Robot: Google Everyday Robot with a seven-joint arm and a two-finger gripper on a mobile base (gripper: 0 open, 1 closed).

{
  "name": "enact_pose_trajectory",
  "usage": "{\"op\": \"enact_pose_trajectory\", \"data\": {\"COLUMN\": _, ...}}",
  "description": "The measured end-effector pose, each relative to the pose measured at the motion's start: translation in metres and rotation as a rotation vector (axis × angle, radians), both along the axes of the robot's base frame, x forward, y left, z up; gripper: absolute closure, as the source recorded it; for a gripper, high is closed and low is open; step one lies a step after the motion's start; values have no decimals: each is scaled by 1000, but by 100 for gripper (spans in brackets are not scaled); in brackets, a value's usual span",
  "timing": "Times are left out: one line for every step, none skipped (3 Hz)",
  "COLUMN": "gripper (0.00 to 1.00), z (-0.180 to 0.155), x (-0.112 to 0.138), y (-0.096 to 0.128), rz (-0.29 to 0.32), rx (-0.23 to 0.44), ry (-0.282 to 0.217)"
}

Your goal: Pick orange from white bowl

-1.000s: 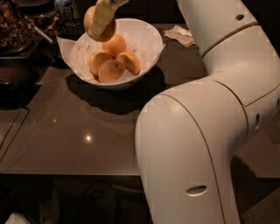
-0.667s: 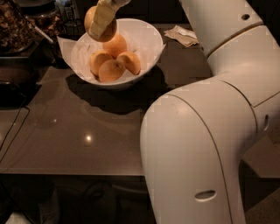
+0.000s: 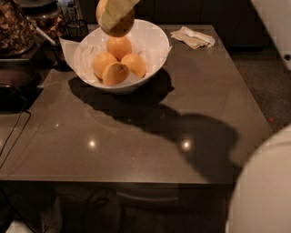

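Note:
The white bowl (image 3: 152,43), lined with white paper, stands at the back left of the dark table and holds several orange fruits (image 3: 119,47). My gripper (image 3: 114,16) is at the top edge of the camera view, just above the bowl's back rim. It is shut on the orange (image 3: 123,26), a pale yellow-orange fruit held clear of the bowl. A cream-coloured finger (image 3: 111,12) lies across the fruit's front. The top of the fruit and the rest of the gripper are cut off by the frame.
A crumpled paper napkin (image 3: 194,37) lies at the table's back right. A jar of dark contents (image 3: 16,27) and black items (image 3: 13,88) crowd the left side, with a cable (image 3: 13,136) hanging down. My white arm body (image 3: 266,191) fills the bottom right corner.
My arm's body has swung right, uncovering most of the table. The gripper with the orange has stayed above the bowl, shifted slightly right and up.

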State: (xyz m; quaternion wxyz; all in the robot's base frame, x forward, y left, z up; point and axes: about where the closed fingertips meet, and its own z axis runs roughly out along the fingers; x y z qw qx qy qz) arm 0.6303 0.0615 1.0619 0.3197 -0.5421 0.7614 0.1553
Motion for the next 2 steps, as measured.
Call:
{"op": "enact_pose_trajectory", "data": {"gripper": 100, "z": -15, "x": -15, "y": 1, "rz": 2, "rx": -18, "ry": 29}}
{"op": "enact_pose_trajectory", "data": {"gripper": 100, "z": -7, "x": -17, "y": 4, "rz": 13, "rx": -18, "ry": 33}}
